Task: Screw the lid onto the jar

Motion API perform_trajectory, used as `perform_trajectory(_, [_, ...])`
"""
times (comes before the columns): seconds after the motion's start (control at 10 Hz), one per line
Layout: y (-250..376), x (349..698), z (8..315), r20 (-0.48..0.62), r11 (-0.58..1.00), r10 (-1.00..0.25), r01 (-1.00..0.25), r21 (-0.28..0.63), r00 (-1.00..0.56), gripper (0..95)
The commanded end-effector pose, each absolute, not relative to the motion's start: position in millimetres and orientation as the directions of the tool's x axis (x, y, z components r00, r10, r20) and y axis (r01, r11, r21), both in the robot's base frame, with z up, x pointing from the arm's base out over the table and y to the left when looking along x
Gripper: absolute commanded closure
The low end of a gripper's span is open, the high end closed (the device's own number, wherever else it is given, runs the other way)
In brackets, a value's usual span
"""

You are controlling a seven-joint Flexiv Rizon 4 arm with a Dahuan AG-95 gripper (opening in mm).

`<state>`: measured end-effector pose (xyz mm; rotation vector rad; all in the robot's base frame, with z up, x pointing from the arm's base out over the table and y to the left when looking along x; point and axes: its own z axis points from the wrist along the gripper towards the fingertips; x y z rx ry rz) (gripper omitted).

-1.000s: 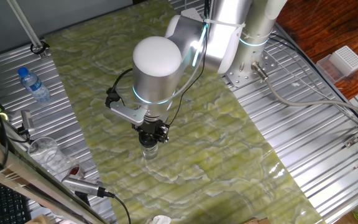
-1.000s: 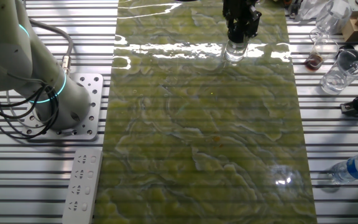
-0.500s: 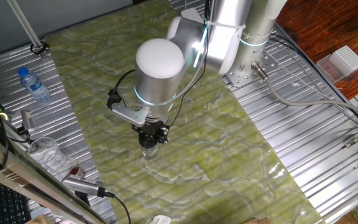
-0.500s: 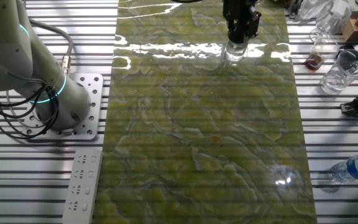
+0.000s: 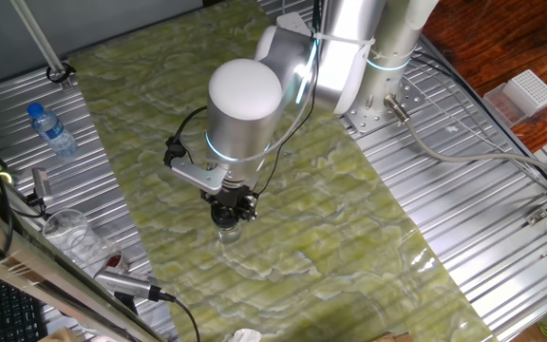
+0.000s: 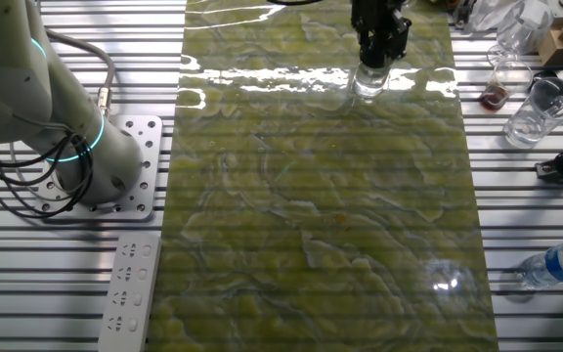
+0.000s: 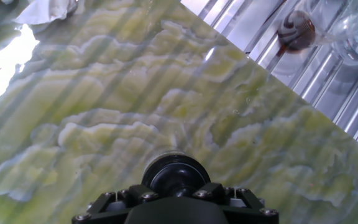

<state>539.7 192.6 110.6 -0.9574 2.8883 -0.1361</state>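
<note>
Lid [image 7: 175, 175] sits on the jar [image 6: 368, 82] out on the green table [image 6: 311, 215], my claw [image 5: 232, 216] clenched round it from above, so I judge seating done, tightening turns perhaps left.

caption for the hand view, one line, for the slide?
Hand view: gripper closed around the black lid atop the jar, over the green marbled mat.
</note>
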Motion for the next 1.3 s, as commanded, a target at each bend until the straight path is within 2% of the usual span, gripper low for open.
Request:
perform_trajectory(0.1, [192.2,539.5,110.3,-0.063,0.797,-0.602,-0.593,-0.115,-0.796,95.0])
perform_trajectory(0.7, [190.9,537.5,107.3,-0.064,0.784,-0.618,-0.609,-0.121,-0.783,95.0])
perform_trajectory(0.8, [190.8,537.3,107.1,-0.063,0.782,-0.621,-0.611,-0.124,-0.781,76.0])
perform_trajectory(1.2, [190.4,536.6,106.2,-0.064,0.779,-0.624,-0.615,-0.124,-0.779,76.0])
perform_trajectory(1.3, [190.4,536.5,105.7,-0.067,0.779,-0.625,-0.615,-0.126,-0.778,57.0])
